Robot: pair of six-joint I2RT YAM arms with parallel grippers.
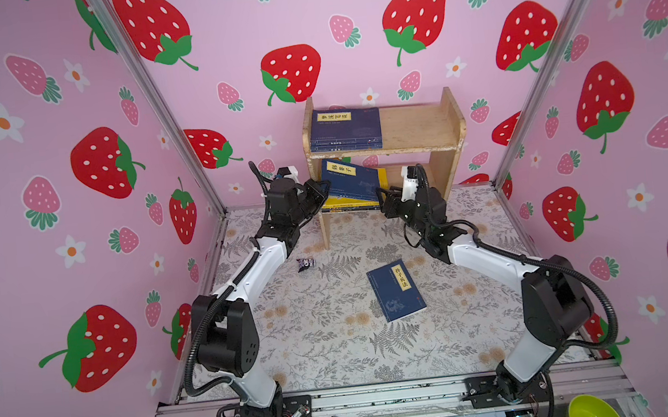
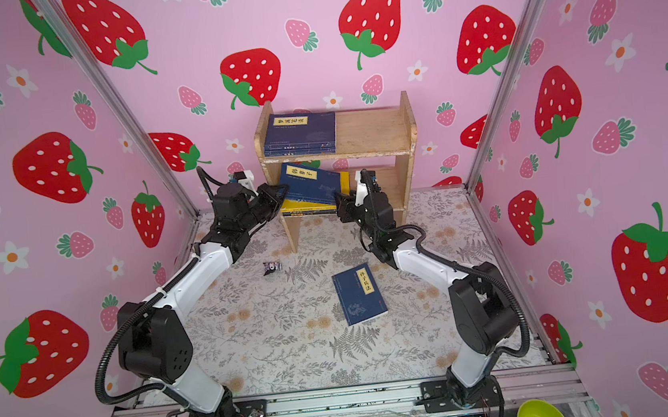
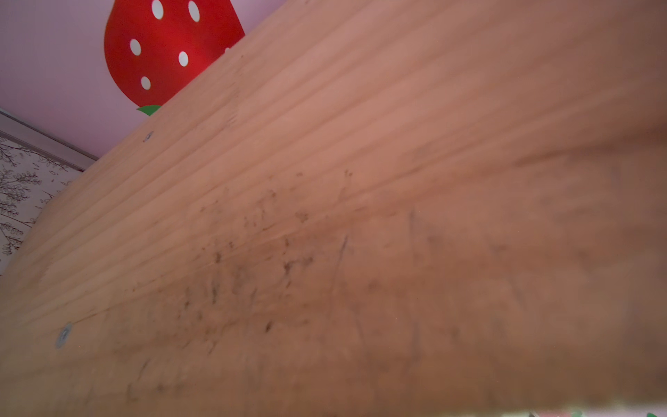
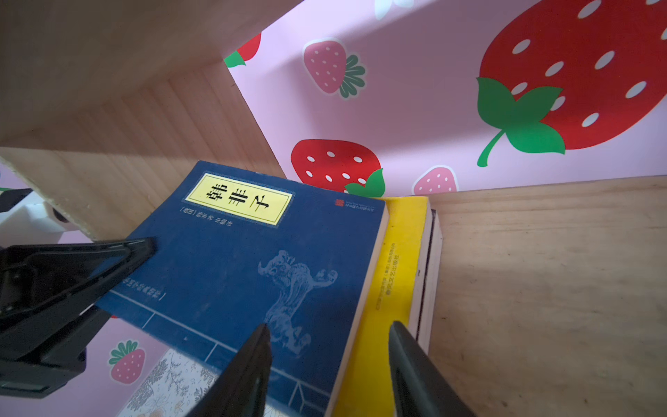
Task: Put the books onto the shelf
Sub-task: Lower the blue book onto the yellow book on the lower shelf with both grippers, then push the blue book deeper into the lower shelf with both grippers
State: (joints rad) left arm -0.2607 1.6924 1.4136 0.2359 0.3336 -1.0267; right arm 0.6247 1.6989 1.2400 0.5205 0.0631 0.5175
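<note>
Paperback alert: light, floppy navy book sits askew atop the stack low in the shelf, left gripper pinching its corner, right gripper half-open beside it; deeper edge grip looks safer.

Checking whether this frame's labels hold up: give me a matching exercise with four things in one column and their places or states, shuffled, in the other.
Things:
1. yellow book
2. dark figurine
3. left claw
4. right claw

Places or states:
A. open, at the front of the lower tier
B. on the floral mat, off the shelf
C. shut on the edge of the tilted navy book
D. on the lower tier, under the tilted navy book

Pairs: 1-D, 2-B, 3-C, 4-A
</note>
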